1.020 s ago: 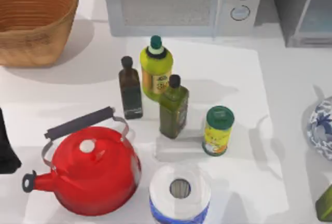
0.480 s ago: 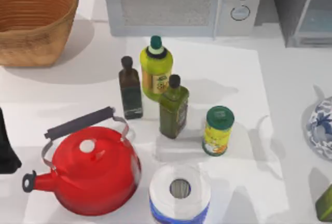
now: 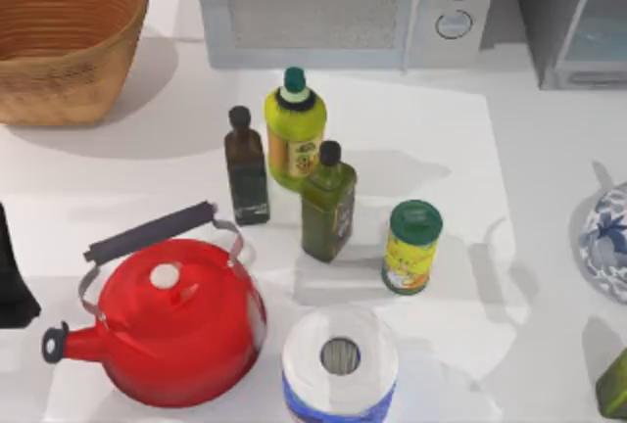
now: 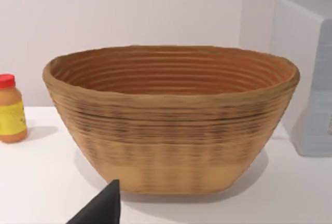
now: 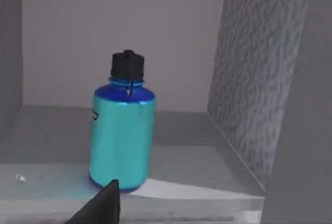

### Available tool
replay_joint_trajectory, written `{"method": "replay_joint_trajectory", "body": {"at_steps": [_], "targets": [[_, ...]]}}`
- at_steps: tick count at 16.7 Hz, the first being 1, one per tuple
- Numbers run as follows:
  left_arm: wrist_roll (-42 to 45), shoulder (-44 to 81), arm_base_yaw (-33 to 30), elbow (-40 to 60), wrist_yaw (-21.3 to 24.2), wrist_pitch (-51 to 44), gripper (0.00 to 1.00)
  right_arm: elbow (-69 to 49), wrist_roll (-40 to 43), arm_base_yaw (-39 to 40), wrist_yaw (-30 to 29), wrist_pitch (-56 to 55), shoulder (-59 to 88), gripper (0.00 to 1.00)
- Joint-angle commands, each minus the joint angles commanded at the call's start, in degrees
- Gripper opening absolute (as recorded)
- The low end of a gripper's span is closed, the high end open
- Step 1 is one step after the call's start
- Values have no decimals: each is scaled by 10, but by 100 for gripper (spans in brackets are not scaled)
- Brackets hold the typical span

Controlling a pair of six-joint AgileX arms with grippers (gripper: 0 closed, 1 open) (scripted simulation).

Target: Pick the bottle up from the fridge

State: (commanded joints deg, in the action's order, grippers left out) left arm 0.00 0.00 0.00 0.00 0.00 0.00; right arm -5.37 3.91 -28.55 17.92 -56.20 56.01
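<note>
The bottle [image 5: 123,136] stood upright on a shelf inside the fridge [image 5: 259,79], seen straight ahead from the right wrist, with grey walls on either side and a pale back wall behind it. It was untouched: nothing gripped it and it sat square on its base. A dark fingertip of the right gripper [image 5: 101,206] showed low in that view, in front of the bottle and short of it, so the arm appeared lined up on the bottle but not yet around it. Whether its jaws were apart or together could not be told.

From above, the fridge [image 3: 573,22] sat at the counter's [image 3: 549,178] far right corner, beside the microwave [image 3: 333,7], its door standing open.

The left gripper [image 4: 101,208] was parked near the counter's left edge, facing the basket [image 4: 171,120]; its jaws could not be judged either.

As a judgement, the approach was largely done and the pick itself was all still to come: closing in around the bottle's body, clamping, lifting it off the shelf and drawing it out past the fridge walls.
</note>
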Motion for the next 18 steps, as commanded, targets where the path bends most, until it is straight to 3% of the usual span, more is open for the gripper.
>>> {"method": "replay_joint_trajectory", "body": {"at_steps": [4, 9, 18], "targets": [[0, 0, 0, 0, 0, 0, 100, -10, -12, -32, 54, -170, 216, 100], [0, 0, 0, 0, 0, 0, 100, -36, -38, -30, 100, -306, 403, 100], [0, 0, 0, 0, 0, 0, 100, -50, -49, -22, 114, -364, 466, 100]]}}
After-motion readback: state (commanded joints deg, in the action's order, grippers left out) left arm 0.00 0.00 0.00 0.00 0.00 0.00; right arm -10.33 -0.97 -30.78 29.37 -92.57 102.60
